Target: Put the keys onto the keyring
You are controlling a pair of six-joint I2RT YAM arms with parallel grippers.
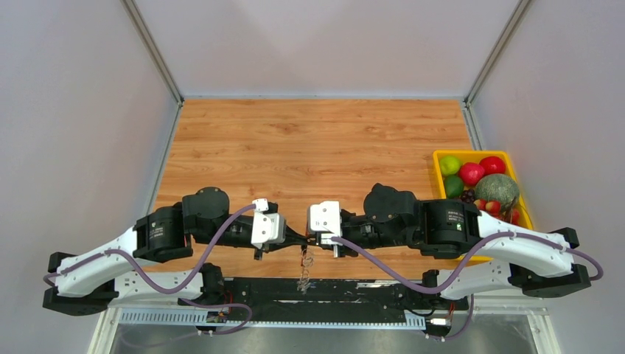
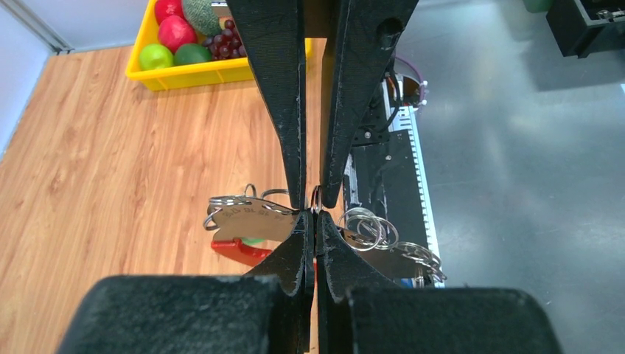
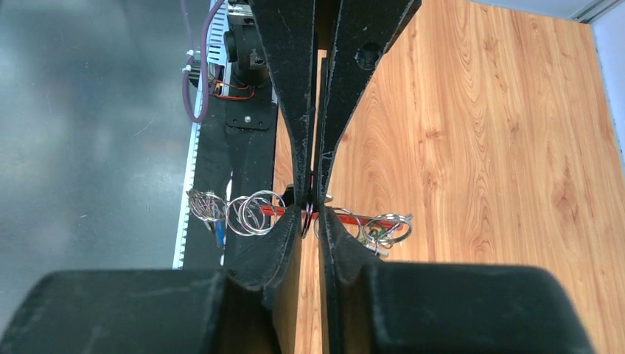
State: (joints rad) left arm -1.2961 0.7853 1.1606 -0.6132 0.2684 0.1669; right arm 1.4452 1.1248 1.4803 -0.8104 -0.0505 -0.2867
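Pinching a thin silvery wire loop of the keyring (image 2: 237, 251), my left gripper (image 2: 315, 221) sat closed; my right gripper (image 3: 312, 214) had matte black jaws barely apart, and I couldn't tell its hold.

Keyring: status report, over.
Left hand shut on keyring. Right hand nearly shut around a ring, grip unclear. Chain dangles below; nothing in the way.

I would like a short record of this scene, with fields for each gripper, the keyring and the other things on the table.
left gripper: shut on a thin ring of the keyring
right gripper: tip to tip with the left, jaws nearly together around a ring; grip unclear
chain: hangs below the grippers
keys: not distinguishable among the rings
yellow tray: right side of table, holding fruit
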